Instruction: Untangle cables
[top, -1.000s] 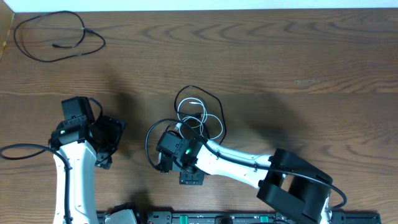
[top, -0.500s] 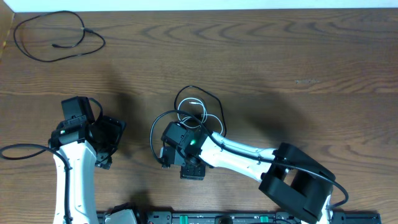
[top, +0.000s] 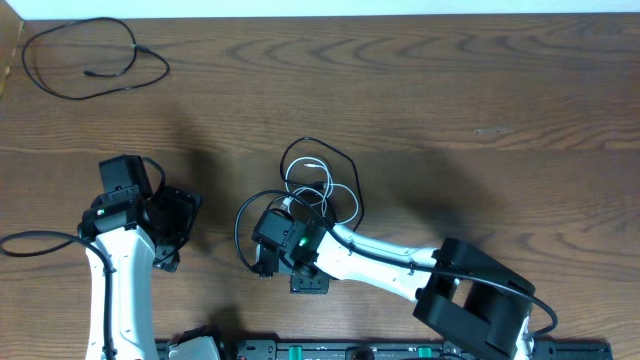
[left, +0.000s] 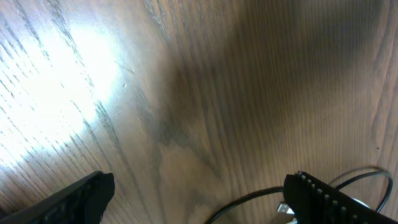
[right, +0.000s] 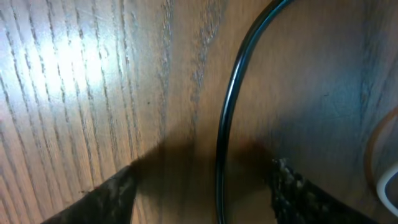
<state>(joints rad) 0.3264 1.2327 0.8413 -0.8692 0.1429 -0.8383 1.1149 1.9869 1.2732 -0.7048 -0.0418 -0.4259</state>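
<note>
Straddling a black cable (right: 225, 124), judged limp and light, with parted fingers (right: 93, 199), the right gripper (right: 199, 190) is favouring a mid-loop pinch; the left gripper (left: 199, 196) is hanging wide.

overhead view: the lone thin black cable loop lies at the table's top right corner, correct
No. The overhead view shows the lone thin black cable loop at the top left corner of the brown wooden table.

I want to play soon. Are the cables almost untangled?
Partly. One black cable lies alone at the far left corner. The other black cable and the white cable are tangled; the open right gripper straddles a black loop. The left gripper waits open.
</note>
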